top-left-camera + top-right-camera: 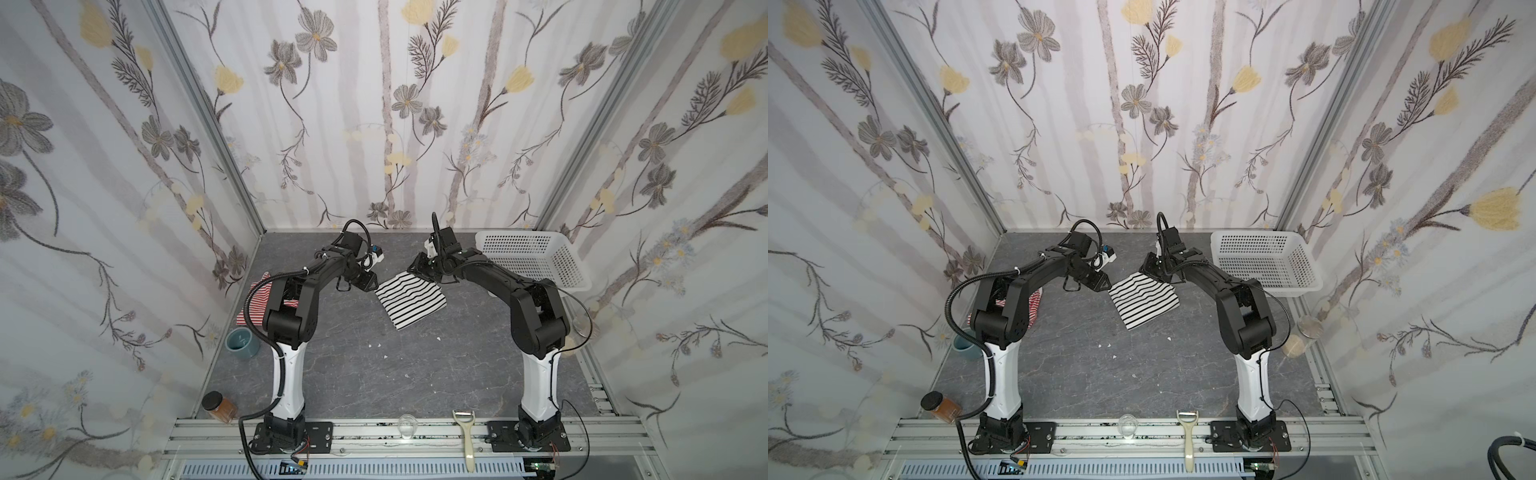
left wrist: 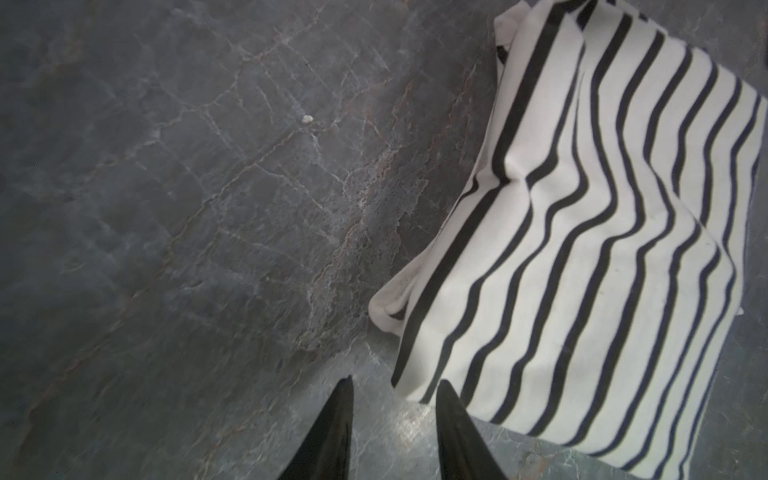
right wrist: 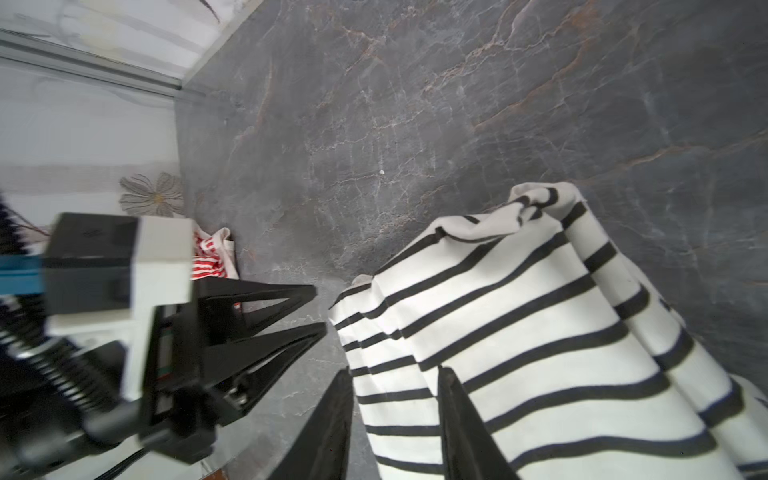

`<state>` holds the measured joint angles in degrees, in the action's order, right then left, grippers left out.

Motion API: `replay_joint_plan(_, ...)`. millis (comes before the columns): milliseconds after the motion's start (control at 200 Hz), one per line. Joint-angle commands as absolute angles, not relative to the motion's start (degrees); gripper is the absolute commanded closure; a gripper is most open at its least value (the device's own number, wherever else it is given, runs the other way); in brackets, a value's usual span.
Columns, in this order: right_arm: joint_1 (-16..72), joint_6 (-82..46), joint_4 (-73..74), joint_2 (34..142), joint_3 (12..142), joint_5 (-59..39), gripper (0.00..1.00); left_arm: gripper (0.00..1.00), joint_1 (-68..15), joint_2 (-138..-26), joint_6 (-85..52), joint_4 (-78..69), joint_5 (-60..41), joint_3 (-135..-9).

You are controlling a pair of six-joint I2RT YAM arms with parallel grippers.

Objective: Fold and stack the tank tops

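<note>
Dark grey marble-look tabletop (image 1: 374, 374): the white knit tank top with thin black stripes (image 1: 409, 301) lies folded mid-table. The red-and-white striped tank top (image 1: 258, 301) sits well apart, half under the left arm, so stacking's left I reckon. The left gripper (image 2: 392, 380) and right gripper (image 3: 395, 372) are narrowly parted at the fold's edge, gripping nothing.

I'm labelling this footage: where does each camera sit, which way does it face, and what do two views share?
Top views: stereo head high over the table's near edge, looking down toward the back wall; both whole arms, left pincer, right pincer.
Left wrist: on the left arm, looking down past the open left pincer at table and black-striped tank top.
Right wrist: on the right arm, looking past the right pincer across that top toward the left pincer and red-striped tank top.
Shared: both wrist views show the black-striped tank top.
</note>
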<state>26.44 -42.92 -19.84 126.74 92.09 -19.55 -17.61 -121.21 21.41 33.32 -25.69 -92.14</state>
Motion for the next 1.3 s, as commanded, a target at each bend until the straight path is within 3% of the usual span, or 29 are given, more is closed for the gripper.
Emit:
replay_joint_plan(0,27.13,-40.39,-17.87,127.15,91.53,-16.50,0.71,0.65,-18.96,-116.72,18.93,29.41,-24.52,-88.34)
replay_joint_plan(120,27.27,-40.18,-17.34,130.27,92.86,-17.34,0.80,0.65,-22.34,-114.18,20.45,28.85,-25.78,-85.45)
replay_joint_plan(285,25.98,-41.11,-15.05,134.56,96.91,-18.57,0.84,0.64,-25.77,-117.47,18.72,27.30,-27.16,-86.08)
replay_joint_plan(879,21.82,-46.86,-18.53,140.19,97.00,-16.29,0.83,0.64,-25.96,-123.02,16.30,26.71,-11.03,-86.92)
replay_joint_plan(1069,22.09,-46.34,-18.24,137.65,94.31,-15.50,0.83,0.63,-24.17,-124.88,16.61,26.95,-4.54,-89.00)
replay_joint_plan(1294,24.23,-45.18,-16.85,129.36,89.02,-13.82,0.80,0.61,-23.41,-120.35,18.15,27.06,-7.06,-89.55)
